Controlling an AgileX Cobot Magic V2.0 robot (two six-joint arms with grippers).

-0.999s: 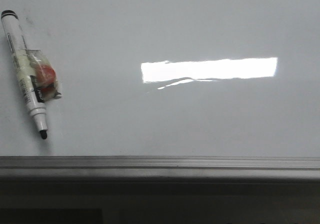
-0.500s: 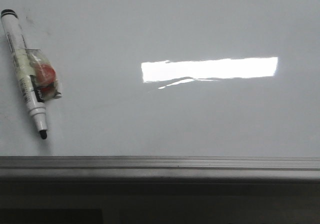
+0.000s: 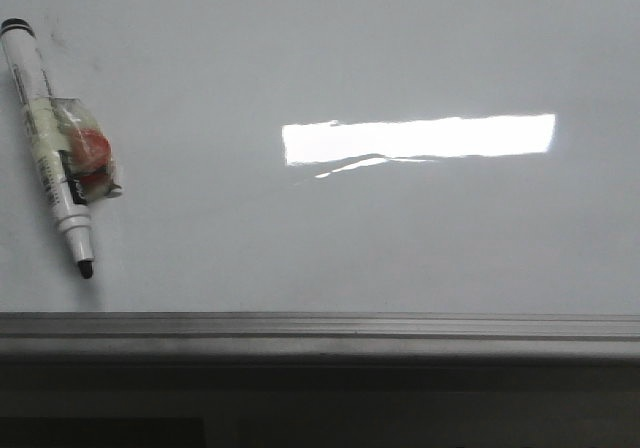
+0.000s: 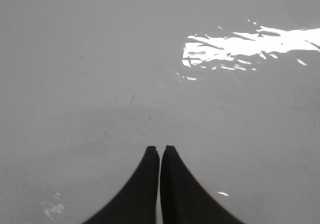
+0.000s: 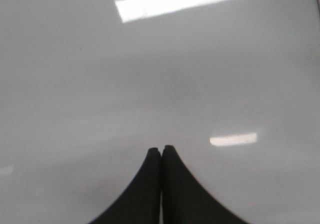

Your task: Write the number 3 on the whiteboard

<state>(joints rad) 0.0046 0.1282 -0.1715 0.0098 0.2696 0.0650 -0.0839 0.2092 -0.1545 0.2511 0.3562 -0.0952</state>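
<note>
The whiteboard (image 3: 380, 238) is glossy white-grey and fills the front view, with a grey metal rail (image 3: 320, 326) along its near edge. No drawn number 3 shows on it in any view. A white marker (image 3: 50, 148) with a bare black tip lies at the far left of the board, tip toward the rail, with a clear wrap and a red piece taped to its side. Neither gripper shows in the front view. My left gripper (image 4: 160, 148) is shut and empty over bare board. My right gripper (image 5: 161, 148) is shut and empty over bare board.
A bright ceiling-light reflection (image 3: 420, 138) lies across the middle of the board. Faint smudges (image 3: 75, 53) mark the board near the marker's cap end. A thin dark scratch (image 4: 130, 102) shows ahead of the left fingers.
</note>
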